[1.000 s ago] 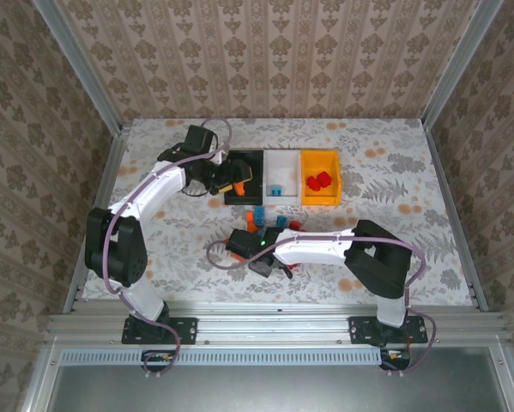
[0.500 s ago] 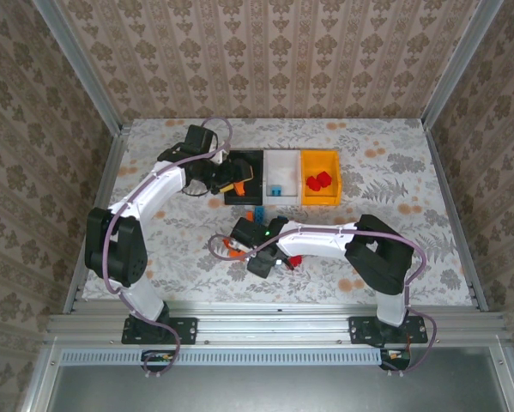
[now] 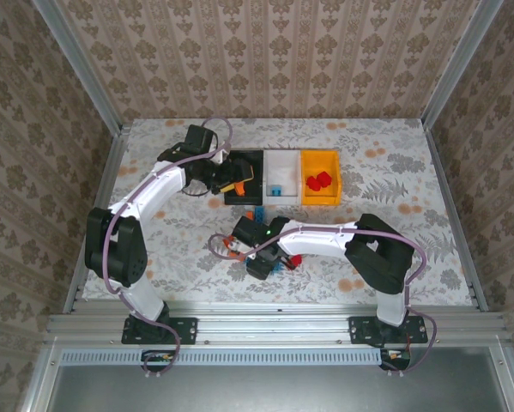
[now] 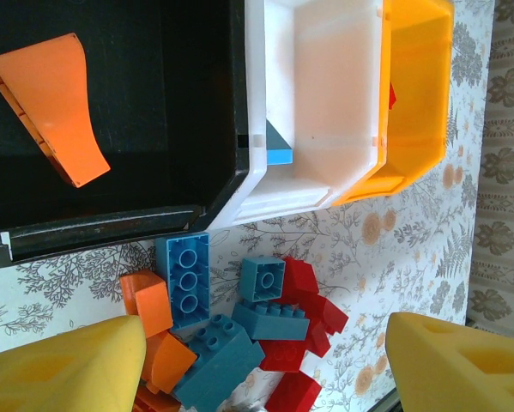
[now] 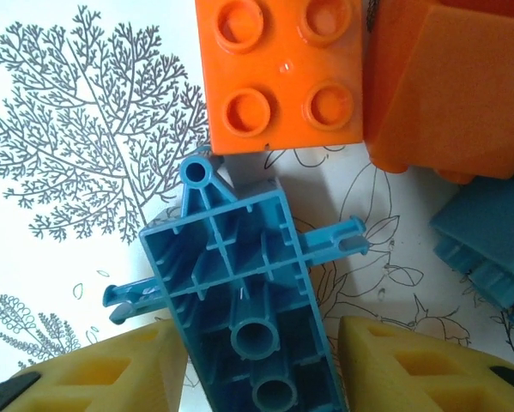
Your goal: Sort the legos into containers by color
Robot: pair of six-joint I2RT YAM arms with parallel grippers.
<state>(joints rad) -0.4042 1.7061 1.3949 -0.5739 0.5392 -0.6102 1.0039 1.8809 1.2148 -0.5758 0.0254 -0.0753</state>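
Three containers stand in a row: black bin (image 3: 244, 163), white bin (image 3: 284, 163), yellow-orange bin (image 3: 321, 159). An orange wedge lego (image 4: 55, 103) lies in the black bin (image 4: 111, 225). A blue lego (image 4: 280, 150) sits in the white bin (image 4: 325, 103), and red legos (image 3: 319, 180) in the yellow-orange bin (image 4: 415, 86). My left gripper (image 4: 265, 360) hangs open by the black bin, nothing between its fingers. My right gripper (image 5: 261, 369) is down at the pile, closing around a blue lego (image 5: 239, 283) that lies underside up on the table.
In front of the bins lies a mixed pile: blue bricks (image 4: 184, 275), red bricks (image 4: 312, 300), orange bricks (image 4: 149, 300). An orange studded brick (image 5: 278, 73) and another orange piece (image 5: 454, 94) lie just beyond the blue lego between my right fingers. The right arm (image 3: 325, 236) covers part of the pile.
The right gripper has shifted down-left over the pile and narrowed its jaws around the blue lego. The left arm has stayed still.
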